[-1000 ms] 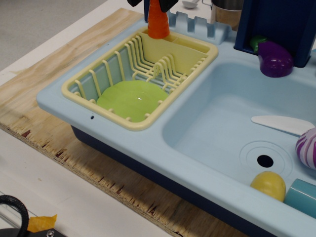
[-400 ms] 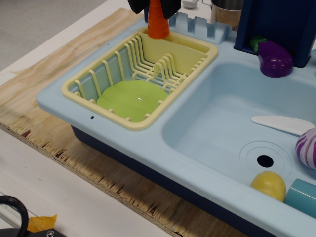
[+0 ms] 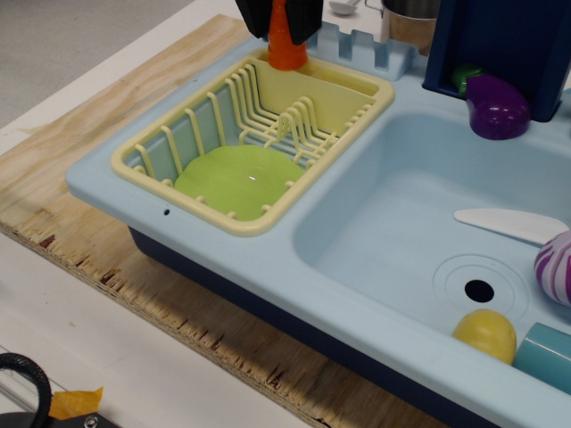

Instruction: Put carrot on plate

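At the top edge of the view the gripper (image 3: 283,20) hangs above the far rim of the dish rack (image 3: 169,189), its two dark fingers (image 3: 255,16) closed against either side of the carrot (image 3: 286,46). The carrot points narrow end up between the fingers, with its broad orange end hanging just over the rack's back wall; it appears to be clear of the rim, though the angle makes that hard to judge. The upper part of the gripper is cut off by the frame.

The plate (image 3: 239,180) lies inside the near end of the rack, resting on its floor below the row of upright slots, well apart from the carrot. The rack sits on the left side of a pale blue toy sink (image 3: 375,312), which stands on a plywood bench (image 3: 107,107).

In the basin to the right lie a white knife-like piece (image 3: 510,225), a yellow ball (image 3: 484,334) near the drain, a teal cup (image 3: 544,355) and a purple-and-white striped toy (image 3: 557,267) at the frame edge. A purple eggplant (image 3: 495,108) sits on the back ledge.
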`<state>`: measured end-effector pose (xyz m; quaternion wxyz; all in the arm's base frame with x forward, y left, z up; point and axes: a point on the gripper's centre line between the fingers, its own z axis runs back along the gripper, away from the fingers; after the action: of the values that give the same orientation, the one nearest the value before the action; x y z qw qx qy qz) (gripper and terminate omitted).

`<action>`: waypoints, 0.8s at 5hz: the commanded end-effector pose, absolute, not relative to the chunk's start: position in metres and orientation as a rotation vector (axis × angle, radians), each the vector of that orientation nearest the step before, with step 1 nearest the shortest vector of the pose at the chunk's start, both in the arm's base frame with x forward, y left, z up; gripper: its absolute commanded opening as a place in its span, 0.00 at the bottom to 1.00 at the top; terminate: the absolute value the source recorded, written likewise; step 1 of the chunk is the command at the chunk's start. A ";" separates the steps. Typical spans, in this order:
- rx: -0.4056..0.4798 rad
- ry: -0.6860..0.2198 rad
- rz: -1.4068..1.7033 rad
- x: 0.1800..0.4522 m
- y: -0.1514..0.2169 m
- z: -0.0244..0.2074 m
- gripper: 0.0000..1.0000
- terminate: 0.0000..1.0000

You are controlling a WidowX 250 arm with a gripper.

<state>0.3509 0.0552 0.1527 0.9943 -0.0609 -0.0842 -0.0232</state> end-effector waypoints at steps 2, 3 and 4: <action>-0.086 -0.187 0.044 0.322 0.054 0.175 0.00 0.00; -0.060 -0.174 0.097 0.304 0.053 0.184 0.00 0.00; -0.046 -0.155 0.148 0.286 0.049 0.190 0.00 0.00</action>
<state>0.2751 0.0473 0.1722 0.9941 -0.0232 -0.0489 0.0941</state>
